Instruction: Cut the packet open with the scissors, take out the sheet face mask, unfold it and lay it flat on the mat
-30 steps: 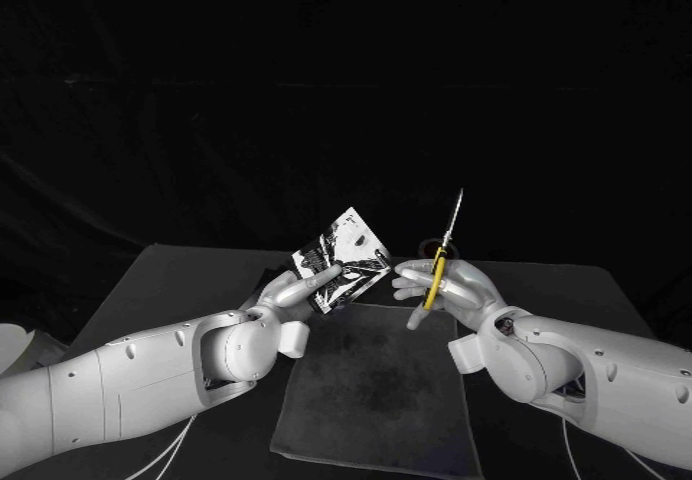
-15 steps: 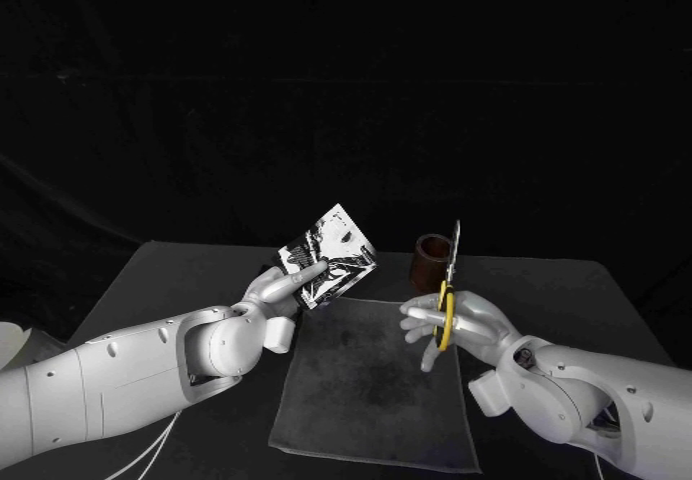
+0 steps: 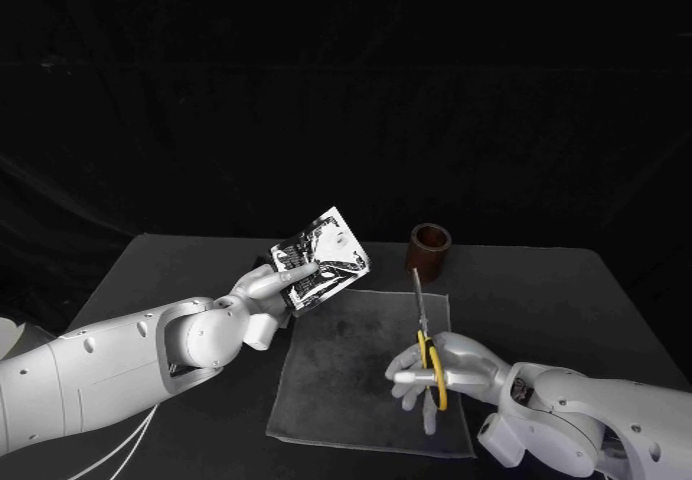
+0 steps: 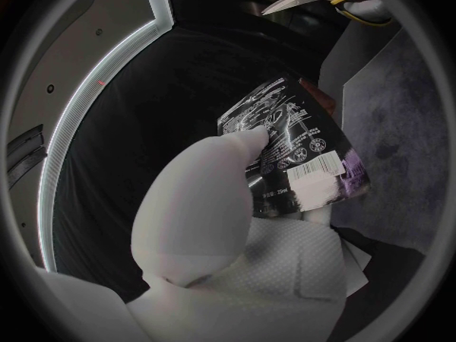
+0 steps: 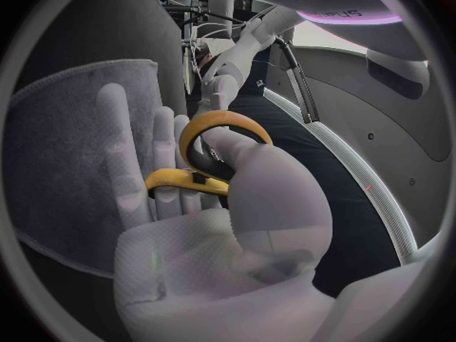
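Head view has the left hand (image 3: 274, 283) up over the 11 o'clock corner of the dark grey cloth mat (image 3: 361, 400), fingers pinching the lower edge of the black-and-white printed foil packet (image 3: 326, 255) so it's tilted in the air. Right hand (image 3: 440, 372) is over the mat's 4 o'clock side, fingers wrapped through the loops of the yellow-handled steel scissors (image 3: 423, 335), blades pointing to 12 and looking like one thin line. Brown cylindrical cup (image 3: 430, 250) sits on the black desk (image 3: 577, 290) near the mat's 1 o'clock corner.
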